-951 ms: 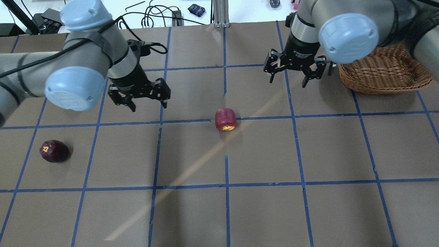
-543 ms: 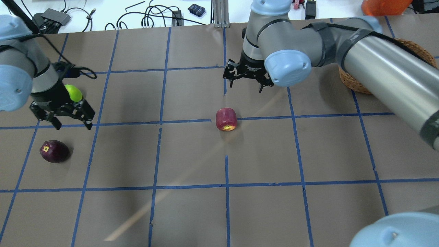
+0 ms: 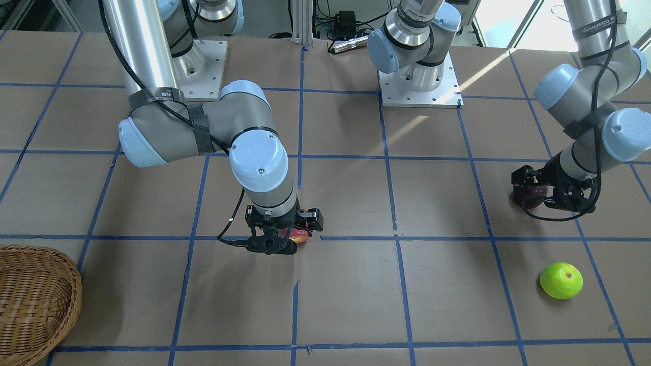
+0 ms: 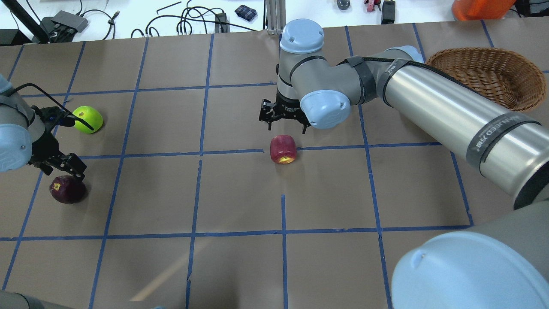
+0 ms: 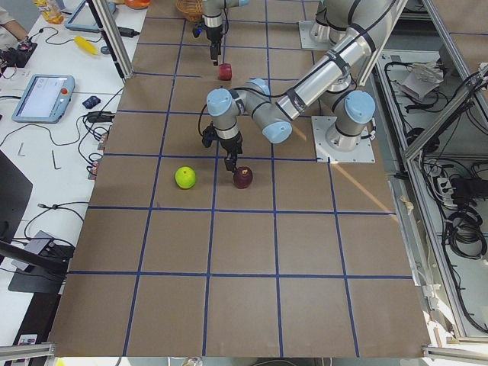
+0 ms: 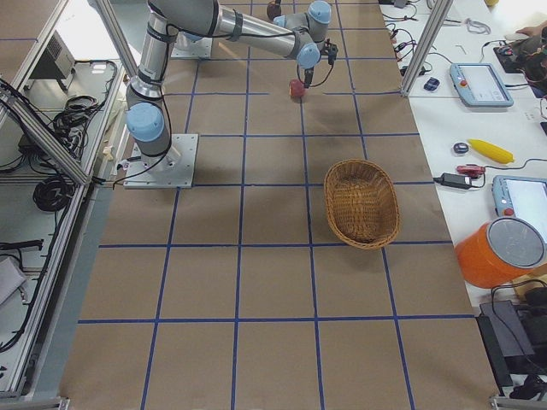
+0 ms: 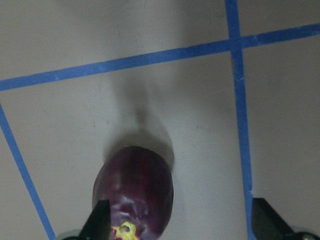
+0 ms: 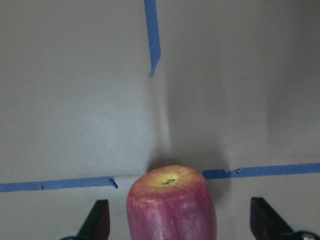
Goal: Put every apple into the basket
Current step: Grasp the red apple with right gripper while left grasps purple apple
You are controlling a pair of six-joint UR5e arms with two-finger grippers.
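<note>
The red apple (image 4: pixel 283 149) lies on its side near the table's middle. My right gripper (image 4: pixel 286 128) hangs open just behind it; in the right wrist view the red apple (image 8: pixel 171 205) sits between the fingertips (image 8: pixel 98 219). The maroon apple (image 4: pixel 67 190) lies at the near left. My left gripper (image 4: pixel 63 171) is open just above it; in the left wrist view the maroon apple (image 7: pixel 132 192) sits by the left fingertip (image 7: pixel 100 220). The green apple (image 4: pixel 88 119) lies alone further back on the left. The wicker basket (image 4: pixel 484 73) stands at the far right and shows no apples inside.
Blue tape lines cross the brown table cover. Cables and small tools (image 4: pixel 201 19) lie past the far edge, and an orange container (image 4: pixel 476 7) stands behind the basket. The two arm bases (image 3: pixel 419 76) stand at the robot's side.
The left gripper moved left and nearer, from beside the green apple to over the maroon one. The right gripper moved left and nearer, to just behind the red apple. The apples stayed put.
</note>
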